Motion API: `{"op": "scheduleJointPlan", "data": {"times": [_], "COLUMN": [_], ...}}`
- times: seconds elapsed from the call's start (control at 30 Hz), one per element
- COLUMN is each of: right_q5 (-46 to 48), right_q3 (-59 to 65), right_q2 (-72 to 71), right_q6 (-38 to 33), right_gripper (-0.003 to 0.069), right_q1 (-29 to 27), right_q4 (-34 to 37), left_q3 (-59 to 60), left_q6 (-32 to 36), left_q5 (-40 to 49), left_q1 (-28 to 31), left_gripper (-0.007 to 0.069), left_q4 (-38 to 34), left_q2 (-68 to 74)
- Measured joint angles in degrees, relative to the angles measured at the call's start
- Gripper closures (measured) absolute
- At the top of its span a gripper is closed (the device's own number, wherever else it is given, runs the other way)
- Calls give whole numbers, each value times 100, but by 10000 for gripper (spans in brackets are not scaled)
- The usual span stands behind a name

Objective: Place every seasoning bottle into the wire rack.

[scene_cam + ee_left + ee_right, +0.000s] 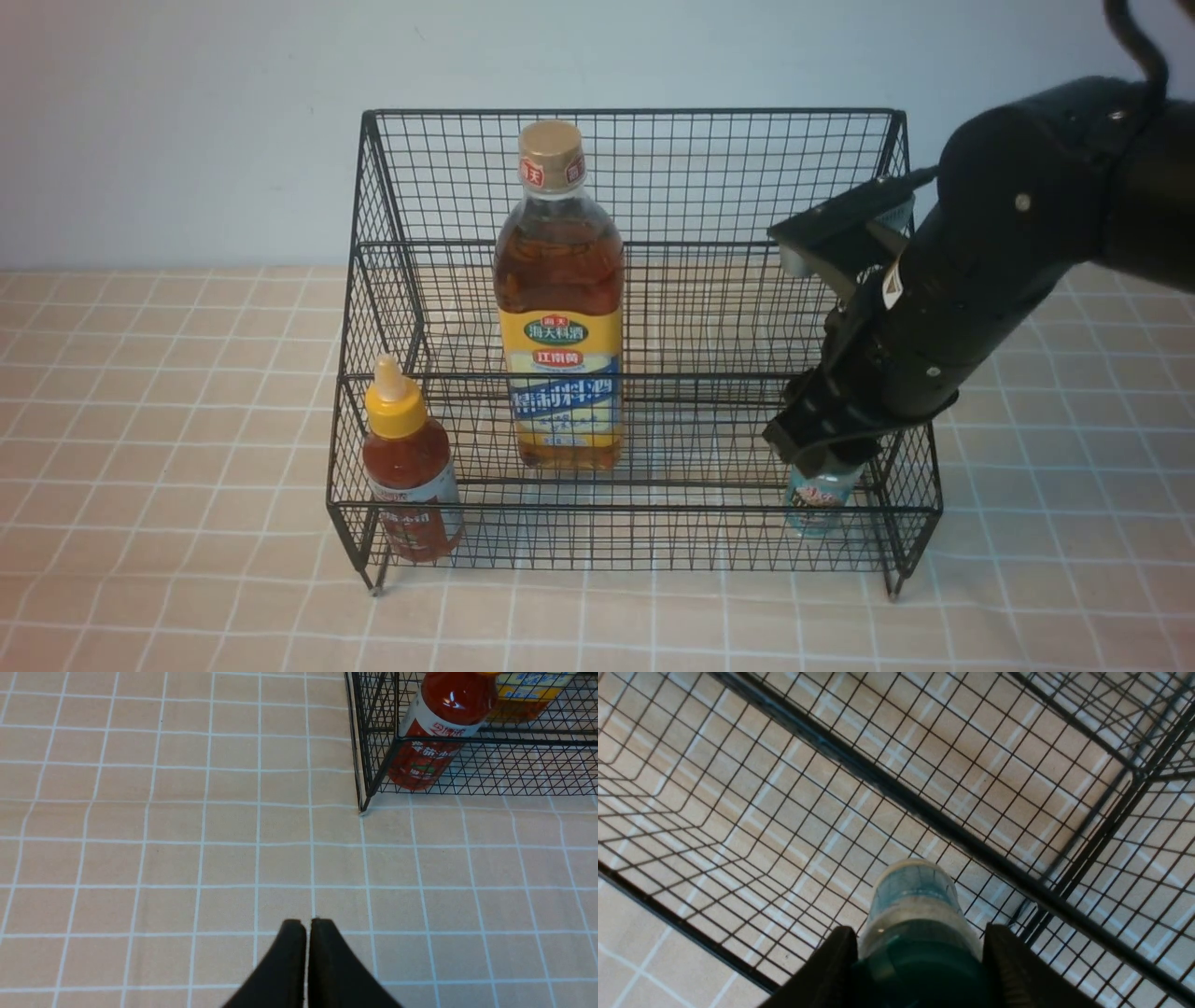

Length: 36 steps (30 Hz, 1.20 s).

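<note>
Within the wire rack [635, 509], black mesh, two-tier: three seasoning bottles, placing seemingly all but complete.

Item: tall amber bottle [558, 280], tan cap, upright on the upper tier; done.

Item: red-sauce bottle [411, 476], yellow cap, leaning in the lower tier at the left end; done.

Item: small shaker [818, 499], dark green lid, lower tier, right end; grasped about the lid by the right gripper [922, 952]. Outstanding, by judgement: release and withdrawal.

Left gripper [308, 926]: fingers closed together, holding nothing, over the tabletop [187, 858].
</note>
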Motion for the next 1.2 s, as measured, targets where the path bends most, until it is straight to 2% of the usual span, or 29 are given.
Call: {"op": "scheduleJointPlan", "data": {"times": [0.07,0.13,0.37,0.53,0.63,0.73,0.83,0.87,0.9,1.0,1.07,1.1,1.2], "right_q5": [-10,-10,-10,133,721,856,863,889,889,968,983,1006,933], "right_q3": [0,0,0,-161,-724,-1245,-1557,-1617,-1617,-1545,-1475,-1239,-714], "right_q2": [0,0,0,0,-13,-161,-589,-1044,-1101,-2246,-2531,-3313,-4494], "right_q6": [6,5,5,100,310,392,583,668,674,779,807,866,901], "right_gripper": [339,307,130,113,124,169,250,312,328,473,517,599,655], "right_q1": [0,0,0,0,0,0,0,0,0,0,0,0,0], "right_q4": [-6,-12,-44,-137,-183,-254,-309,-309,-309,-309,-309,-309,-309], "left_q3": [0,0,0,0,0,0,0,0,0,0,0,0,0], "left_q6": [0,0,0,0,0,0,0,0,0,0,0,0,0], "left_q5": [0,0,0,0,0,-13,-81,-156,-157,-342,-441,-634,-1000], "left_q1": [0,0,0,0,0,0,0,0,0,0,0,0,0], "left_gripper": [631,631,631,631,631,631,631,631,631,631,631,631,631], "left_q4": [0,0,0,0,0,0,0,0,0,0,0,0,0], "left_q2": [0,0,0,0,0,0,0,0,0,0,0,0,0]}}
